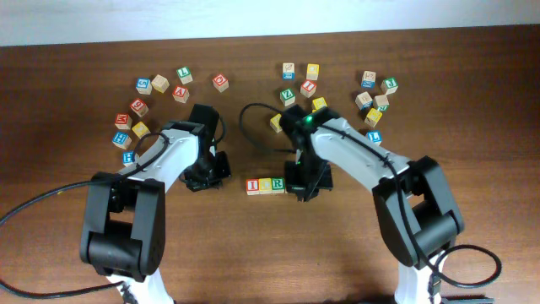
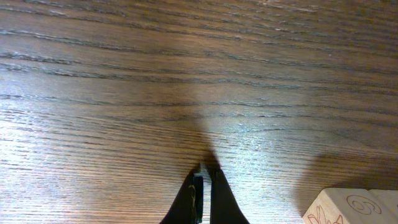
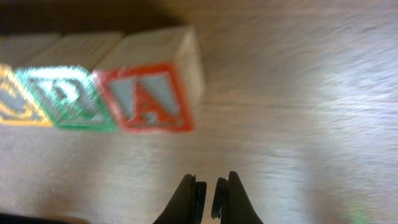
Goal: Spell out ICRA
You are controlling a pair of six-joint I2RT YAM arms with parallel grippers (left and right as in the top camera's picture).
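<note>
Same build on both: left arm [image 1: 164, 156] and right arm [image 1: 363, 156] are white shells with chunky black joints. Black cables [image 1: 34, 207] trail off the bases. There's a tiny green light [image 1: 305, 119] on the right one, and the right claw [image 3: 210, 178] has slim, tapered black fingers.

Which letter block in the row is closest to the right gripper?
The red A block, at the row's end, just ahead of the right gripper. The green R and yellow C sit farther along.
</note>
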